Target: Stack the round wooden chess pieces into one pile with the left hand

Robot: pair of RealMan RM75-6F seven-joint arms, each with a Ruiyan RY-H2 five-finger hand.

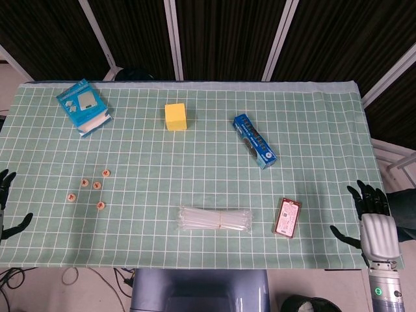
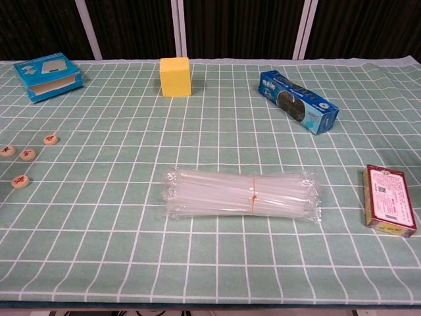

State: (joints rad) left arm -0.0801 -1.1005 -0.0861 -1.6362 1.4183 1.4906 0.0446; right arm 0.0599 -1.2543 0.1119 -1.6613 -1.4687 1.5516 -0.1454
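Observation:
Several round wooden chess pieces lie flat and apart on the green checked cloth at the left: one farthest back, one and one beside it, one further left, and one nearest the front. The chest view shows three of them plus one at the frame's edge. My left hand shows only partly at the left edge of the head view, fingers spread, holding nothing, well left of the pieces. My right hand hovers open off the table's right front corner.
A blue box sits at the back left, a yellow cube at the back middle, a blue packet right of it. A clear bundle of straws and a red card box lie near the front edge.

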